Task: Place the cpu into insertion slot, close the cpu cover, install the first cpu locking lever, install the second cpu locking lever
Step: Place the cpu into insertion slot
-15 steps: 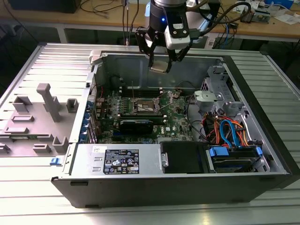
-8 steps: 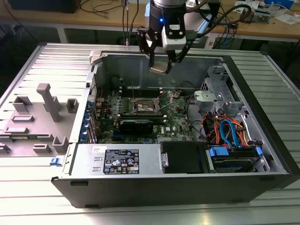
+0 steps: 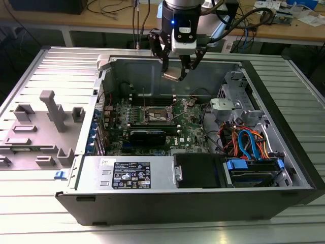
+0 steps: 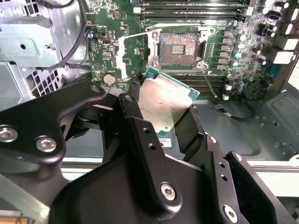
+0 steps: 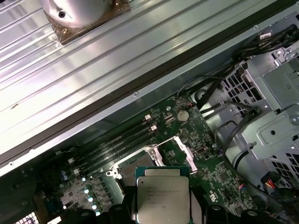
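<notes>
A ribbed silver metal counter (image 3: 30,76) carries an open black desktop computer case (image 3: 152,206) with a green motherboard (image 3: 190,129) inside. The arm's black two-fingered hand (image 3: 175,72) hangs above the board, clenched on the edges of the small square silvery-grey cpu (image 4: 163,105), which is tilted. On the board, apart from the chip, the square dark-pinned insertion slot (image 4: 180,49) lies bare. Its thin silvery metal cpu cover (image 4: 123,58) stands swung open beside it.

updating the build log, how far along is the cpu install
Done: the cpu is picked up, pinched in the gripper above the open case. In hand: it hangs over the motherboard; the insertion slot sits empty, pins bare, and the cpu cover stands open beside it. Left: seating the cpu, closing the cover, both lever steps.
</notes>
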Robot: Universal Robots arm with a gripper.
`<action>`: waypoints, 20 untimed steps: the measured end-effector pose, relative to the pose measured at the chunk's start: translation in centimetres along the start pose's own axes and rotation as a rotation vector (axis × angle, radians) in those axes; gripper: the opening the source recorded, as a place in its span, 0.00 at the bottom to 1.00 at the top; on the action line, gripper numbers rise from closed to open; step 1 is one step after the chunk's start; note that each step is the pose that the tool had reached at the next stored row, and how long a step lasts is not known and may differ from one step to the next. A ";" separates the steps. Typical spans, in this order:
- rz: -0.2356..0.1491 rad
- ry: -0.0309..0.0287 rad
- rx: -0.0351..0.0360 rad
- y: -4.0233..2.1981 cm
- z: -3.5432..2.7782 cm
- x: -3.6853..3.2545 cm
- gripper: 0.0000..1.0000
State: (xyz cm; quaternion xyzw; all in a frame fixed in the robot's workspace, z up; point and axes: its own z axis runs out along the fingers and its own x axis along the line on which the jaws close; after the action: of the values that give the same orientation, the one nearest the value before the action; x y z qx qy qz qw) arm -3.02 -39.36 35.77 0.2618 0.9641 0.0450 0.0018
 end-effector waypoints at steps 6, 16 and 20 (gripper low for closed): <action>0.027 -0.0023 -0.0006 -0.01 0.01 0.01 0.54; 0.028 -0.0024 -0.0006 -0.01 0.01 0.01 0.54; 0.029 -0.0025 -0.0006 -0.01 0.01 0.01 0.54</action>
State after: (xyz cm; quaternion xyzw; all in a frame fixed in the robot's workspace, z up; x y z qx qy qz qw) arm -3.04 -39.36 35.77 0.2759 0.9601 0.0449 0.0024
